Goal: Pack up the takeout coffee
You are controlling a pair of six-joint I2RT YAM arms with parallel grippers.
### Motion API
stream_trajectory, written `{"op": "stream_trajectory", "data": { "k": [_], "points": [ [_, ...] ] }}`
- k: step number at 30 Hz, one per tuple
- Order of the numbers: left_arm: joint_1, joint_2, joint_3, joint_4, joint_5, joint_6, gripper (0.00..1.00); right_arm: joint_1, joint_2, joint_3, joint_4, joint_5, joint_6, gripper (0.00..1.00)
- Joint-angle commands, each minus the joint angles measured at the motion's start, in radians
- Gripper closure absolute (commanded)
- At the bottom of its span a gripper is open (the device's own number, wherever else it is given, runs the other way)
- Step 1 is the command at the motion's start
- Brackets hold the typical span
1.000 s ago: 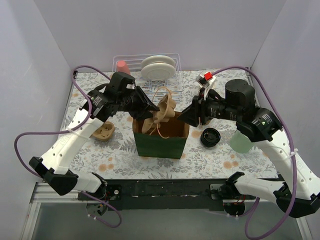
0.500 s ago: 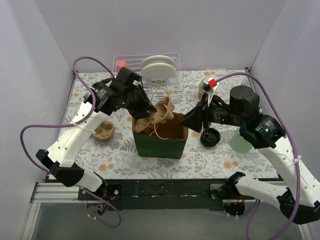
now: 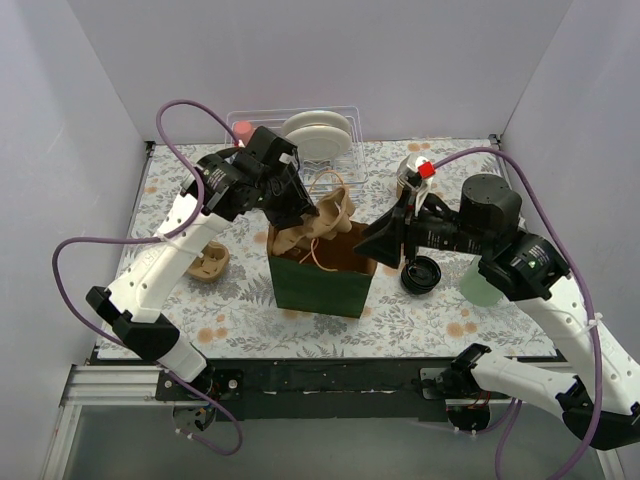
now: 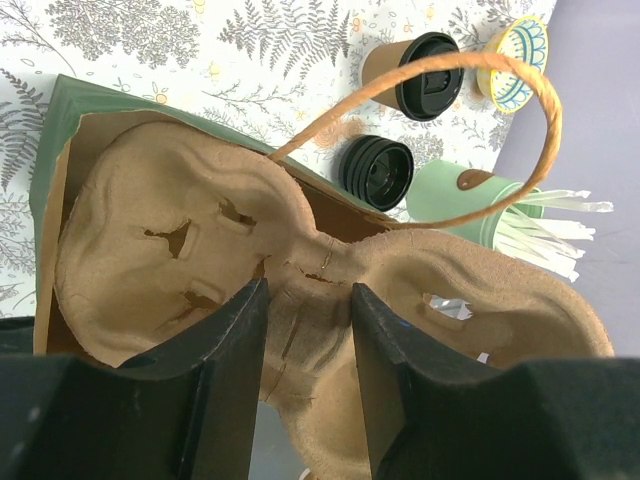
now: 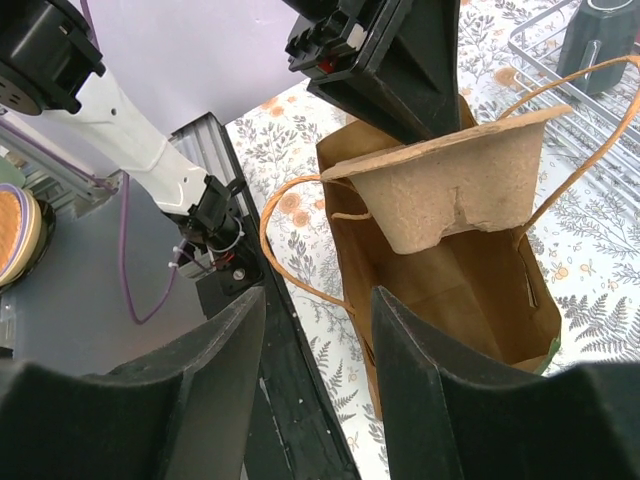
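**Inspector:** Begin at the left gripper (image 4: 300,330); what does it hold?

**Assistant:** Its fingers are clamped on the narrow waist of the pulp cup carrier (image 4: 300,270), lower centre of the left wrist view; one cup well lies to each side; the carrier sits tilted over the mouth of the paper bag (image 3: 322,270), centre of the top view, not yet lowered inside.

**Inspector:** And the right gripper (image 5: 310,400)?

**Assistant:** Fingers apart, holding nothing; it hangs at the bag's right edge in the top view, pointed at the opening; whether it touches the rim I cannot tell.

**Inspector:** Location of the takeout coffee (image 4: 413,72)?

**Assistant:** Upright on the table (image 3: 240,300), upper right of the left wrist view, black lid fitted; well apart from the bag; no gripper near it. Just below it lies a loose lid (image 4: 373,172); to the right of that, a green holder of straws (image 4: 480,205).

**Inspector:** Step in hand?

**Assistant:** By my judgement, seating the carrier in the bag; the coffee itself is untouched; the task is early.

**Inspector:** Requirement for the next move?

**Assistant:** Lower the carrier level to the bag floor, clear of the twine handle (image 4: 440,100) arching over it; the bag mouth must stay spread; otherwise the carrier's rim may catch the wall and jam askew.
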Motion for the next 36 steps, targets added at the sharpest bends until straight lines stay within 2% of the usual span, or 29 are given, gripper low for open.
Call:
{"op": "stream_trajectory", "data": {
  "k": [1,5,6,9,12,16,21,29,36],
  "points": [
    [-0.013,-0.015,0.020,-0.042,-0.040,0.030,0.89,0.007,0.002,0.034,0.027,0.028,-0.016,0.46],
    [-0.021,-0.041,-0.027,-0.042,-0.060,0.039,0.89,0.008,-0.009,0.051,-0.001,0.163,0.044,0.46],
    [-0.021,-0.046,-0.036,-0.042,-0.068,0.042,0.89,0.008,0.000,0.078,-0.021,0.265,0.079,0.46],
    [-0.021,-0.048,-0.052,-0.042,-0.076,0.061,0.89,0.008,0.054,0.209,-0.105,0.385,0.224,0.47],
    [-0.022,-0.040,-0.055,-0.042,-0.076,0.068,0.89,0.007,0.105,0.289,-0.159,0.433,0.360,0.48],
    [-0.021,-0.037,-0.059,-0.042,-0.088,0.087,0.89,0.008,0.170,0.335,-0.254,0.444,0.469,0.53],
    [-0.024,-0.034,-0.081,-0.030,-0.090,0.087,0.89,0.008,0.198,0.321,-0.285,0.445,0.548,0.54],
    [-0.036,-0.034,-0.115,-0.004,-0.091,0.084,0.89,0.010,0.226,0.324,-0.289,0.424,0.570,0.51],
    [-0.052,-0.025,-0.118,0.002,-0.093,0.084,0.89,0.016,0.230,0.287,-0.276,0.390,0.579,0.52]
  ]
}}
